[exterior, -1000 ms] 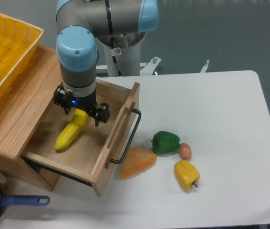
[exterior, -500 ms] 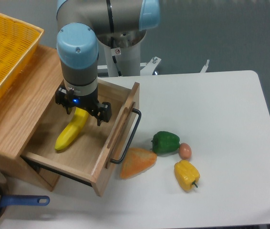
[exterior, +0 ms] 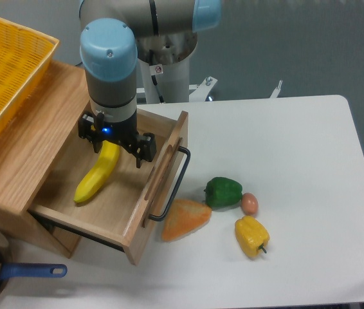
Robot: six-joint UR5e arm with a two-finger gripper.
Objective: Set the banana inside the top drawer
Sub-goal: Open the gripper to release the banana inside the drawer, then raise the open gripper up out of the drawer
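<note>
Camera view from above the table: the pincer (exterior: pixel 118 147) hangs over the pulled-out top drawer (exterior: pixel 108 193), its two fingers spread apart and gripping nothing. Just below it, the banana (exterior: pixel 97 175) lies on the drawer floor, its upper end between the fingers. On the white tabletop (exterior: pixel 298 193), beside the drawer's black handle, sit an orange wedge (exterior: pixel 186 218), a green pepper (exterior: pixel 222 192), a small egg (exterior: pixel 249 203) and a yellow pepper (exterior: pixel 251 235). A yellow basket (exterior: pixel 8 71) rests on the cabinet's left corner.
</note>
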